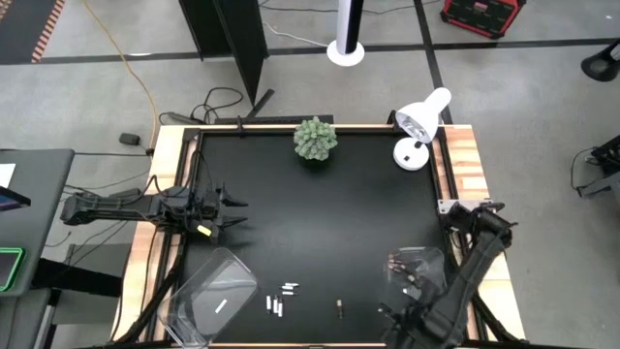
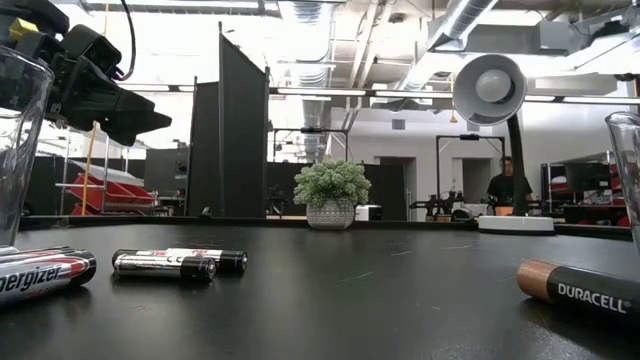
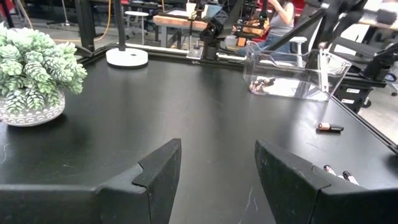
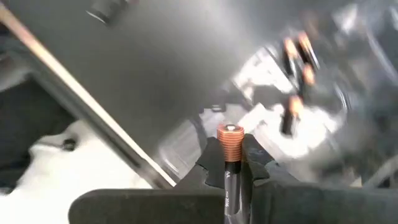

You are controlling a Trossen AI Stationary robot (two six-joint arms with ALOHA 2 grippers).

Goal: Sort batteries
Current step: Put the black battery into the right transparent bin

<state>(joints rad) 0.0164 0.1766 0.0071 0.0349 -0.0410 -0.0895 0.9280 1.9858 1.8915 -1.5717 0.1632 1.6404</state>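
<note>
The right gripper (image 4: 230, 177) was clamped on a dark copper-ended battery (image 4: 230, 146), a grip only the right wrist view revealed; the high view showed that arm at the table's near right corner beside the clear plastic bin (image 1: 418, 267). White batteries (image 1: 279, 302) lay mid-front. The left gripper (image 3: 217, 168) waited at the left edge, fingers spread and empty, with open black tabletop (image 1: 329, 213) ahead.
</note>
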